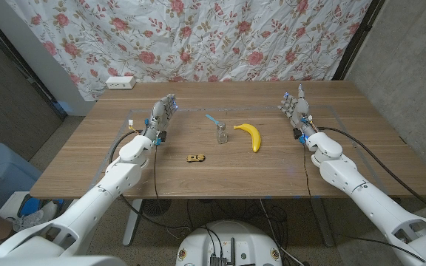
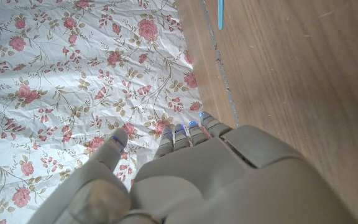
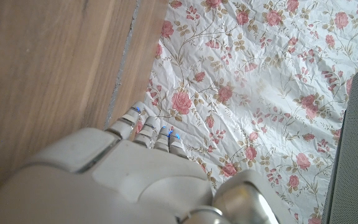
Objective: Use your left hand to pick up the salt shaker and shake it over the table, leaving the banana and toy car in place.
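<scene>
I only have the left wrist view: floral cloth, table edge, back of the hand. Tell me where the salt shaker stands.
Observer: The salt shaker stands upright mid-table, apart from the left hand.
Operator: Give me what's beside it.
Observer: The banana lies on its far side from your hand; the toy car sits nearer the front edge.
Operator: Report the right hand.
Observer: The right hand is open, holding nothing, beyond the banana.

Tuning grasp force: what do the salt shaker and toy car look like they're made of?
Salt shaker: looks like clear glass or plastic, the table showing through its body, with a paler cap; which one is too small to tell. Toy car: small, yellowish tan with dark parts, hard-looking; plastic or painted metal, unclear. Left hand holds nothing.
</scene>
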Robot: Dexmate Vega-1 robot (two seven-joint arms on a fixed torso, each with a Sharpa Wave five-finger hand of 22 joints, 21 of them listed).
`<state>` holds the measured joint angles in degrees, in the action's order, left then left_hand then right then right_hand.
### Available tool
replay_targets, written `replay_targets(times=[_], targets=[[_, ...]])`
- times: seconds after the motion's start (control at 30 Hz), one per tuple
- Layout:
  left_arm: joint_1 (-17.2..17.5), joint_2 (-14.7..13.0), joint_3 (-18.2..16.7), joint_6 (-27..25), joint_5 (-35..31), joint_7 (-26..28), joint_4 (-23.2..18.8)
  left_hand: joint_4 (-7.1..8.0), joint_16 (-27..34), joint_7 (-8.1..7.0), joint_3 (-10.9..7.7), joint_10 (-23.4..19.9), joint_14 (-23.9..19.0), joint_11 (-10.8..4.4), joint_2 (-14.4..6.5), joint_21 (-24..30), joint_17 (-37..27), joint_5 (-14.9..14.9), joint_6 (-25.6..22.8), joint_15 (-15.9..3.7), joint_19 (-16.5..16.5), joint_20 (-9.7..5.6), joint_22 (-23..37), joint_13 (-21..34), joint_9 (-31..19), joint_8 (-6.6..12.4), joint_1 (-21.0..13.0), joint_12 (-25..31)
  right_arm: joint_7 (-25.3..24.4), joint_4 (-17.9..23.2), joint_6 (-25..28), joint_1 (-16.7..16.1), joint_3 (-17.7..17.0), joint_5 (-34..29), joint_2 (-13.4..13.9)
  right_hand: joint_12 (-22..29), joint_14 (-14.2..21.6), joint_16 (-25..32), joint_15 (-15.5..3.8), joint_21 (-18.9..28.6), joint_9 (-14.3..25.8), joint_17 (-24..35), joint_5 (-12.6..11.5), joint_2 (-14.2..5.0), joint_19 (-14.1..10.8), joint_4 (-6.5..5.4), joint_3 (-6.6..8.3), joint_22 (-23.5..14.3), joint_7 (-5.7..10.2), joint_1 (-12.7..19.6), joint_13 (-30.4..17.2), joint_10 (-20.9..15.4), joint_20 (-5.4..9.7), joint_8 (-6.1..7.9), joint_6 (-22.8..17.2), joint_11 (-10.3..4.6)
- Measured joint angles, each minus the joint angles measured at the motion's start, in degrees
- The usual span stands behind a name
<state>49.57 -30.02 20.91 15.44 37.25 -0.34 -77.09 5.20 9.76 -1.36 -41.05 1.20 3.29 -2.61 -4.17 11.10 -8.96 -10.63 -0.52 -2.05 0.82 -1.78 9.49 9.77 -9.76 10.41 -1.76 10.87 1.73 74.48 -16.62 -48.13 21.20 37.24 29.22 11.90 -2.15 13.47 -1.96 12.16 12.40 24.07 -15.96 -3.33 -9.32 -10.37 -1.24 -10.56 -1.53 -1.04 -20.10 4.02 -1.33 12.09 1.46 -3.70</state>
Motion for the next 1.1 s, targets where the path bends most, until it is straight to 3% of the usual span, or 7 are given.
replay_targets(times=[0.1, 0.2, 0.33, 0.63, 0.73, 1.1], targets=[[0.57, -0.64, -0.05, -0.59, 0.03, 0.25, -1.43, -0.71, 0.00, -0.32, 0.02, -0.19, 0.00, -0.19, -0.30, 0.00, 0.00, 0.00, -0.33, 0.00, 0.00, 0.01, 0.00, 0.01, 0.00, 0.00, -0.30, 0.00, 0.01, 0.00, -0.01, 0.00, 0.00, 0.00, 0.00, 0.00, 0.00, 0.00, 0.00, 0.00, 0.00, 0.00, 0.00, 0.00, 0.00, 0.00, 0.00, 0.00, 0.00, 0.00, 0.00, 0.00, 0.00, 0.21, 0.00, 0.00], [0.97, -1.10, -0.12, -1.22, 0.13, 0.35, -2.43, -2.37, 0.00, -0.62, 0.12, -0.47, 0.00, -0.47, -0.75, 0.00, -0.27, 0.00, -0.62, 0.00, -0.01, 0.01, -0.12, 0.01, 0.00, 0.00, -0.76, 0.00, 0.02, -0.01, -0.01, 0.00, 0.00, 0.00, -0.01, 0.00, 0.00, 0.00, 0.00, 0.00, 0.00, 0.00, 0.00, 0.00, 0.00, 0.00, 0.00, 0.00, 0.00, 0.00, 0.00, 0.00, 0.00, 0.21, 0.00, 0.00], [1.57, -2.07, -0.29, -1.81, 0.21, 0.30, -3.80, -5.92, 0.00, -1.12, 0.00, -1.36, -0.03, -1.36, -0.52, -0.36, -0.27, 0.27, -1.12, 0.03, -0.01, 0.01, -0.17, 0.00, 0.01, 0.42, -2.49, 0.00, 0.03, -0.02, -0.02, 0.00, 0.00, 0.00, -0.02, 0.00, 0.00, 0.00, 0.00, 0.00, -0.01, 0.00, 0.00, 0.00, 0.01, 0.00, 0.00, 0.01, 0.00, 0.00, 0.00, 0.00, 0.00, 0.21, 0.00, 0.00], [2.09, -3.81, -0.36, -2.19, 0.23, -1.62, -5.35, -11.87, 0.00, -2.12, -0.22, -2.35, -0.24, -2.35, 1.22, -0.36, -0.26, 0.27, -2.78, 0.21, -0.01, 0.02, -0.16, 0.00, 0.01, 1.07, -5.59, 0.00, 0.03, -0.05, -0.02, 0.02, 0.01, 0.00, -0.02, 0.00, 0.00, 0.00, 0.01, 0.00, -0.01, -0.01, 0.00, 0.00, 0.01, 0.00, 0.00, 0.01, 0.00, 0.00, 0.00, -0.01, 0.00, 0.21, 0.00, 0.01], [2.10, -4.19, -0.31, -2.19, 0.24, -2.73, -5.46, -13.07, 0.00, -2.12, -0.19, -2.42, -0.44, -2.41, 1.64, -0.36, -0.26, 0.27, -2.78, 0.01, -0.01, 0.02, -0.16, 0.00, 0.01, 1.07, -6.01, 0.00, 0.03, -0.06, -0.02, 0.03, 0.01, 0.00, -0.02, 0.00, 0.00, 0.00, 0.01, 0.00, -0.01, -0.01, 0.00, 0.00, 0.01, 0.01, 0.00, 0.01, 0.00, 0.00, 0.00, -0.01, 0.00, 0.21, 0.00, 0.01], [2.38, -5.86, 0.32, -1.45, 0.16, -6.03, -5.97, -14.80, 0.00, -2.43, -0.06, -2.40, -0.44, -3.05, 2.43, -0.82, -0.26, 0.49, -3.09, 0.01, -0.02, 0.02, -0.16, -0.01, 0.01, 1.07, -7.39, 0.00, 0.04, -0.08, -0.03, 0.05, 0.01, 0.00, -0.02, 0.00, 0.00, 0.00, 0.01, 0.00, -0.02, -0.01, 0.00, 0.00, 0.01, 0.01, 0.00, 0.02, 0.00, 0.00, 0.01, -0.01, 0.00, 0.21, 0.00, 0.01]])
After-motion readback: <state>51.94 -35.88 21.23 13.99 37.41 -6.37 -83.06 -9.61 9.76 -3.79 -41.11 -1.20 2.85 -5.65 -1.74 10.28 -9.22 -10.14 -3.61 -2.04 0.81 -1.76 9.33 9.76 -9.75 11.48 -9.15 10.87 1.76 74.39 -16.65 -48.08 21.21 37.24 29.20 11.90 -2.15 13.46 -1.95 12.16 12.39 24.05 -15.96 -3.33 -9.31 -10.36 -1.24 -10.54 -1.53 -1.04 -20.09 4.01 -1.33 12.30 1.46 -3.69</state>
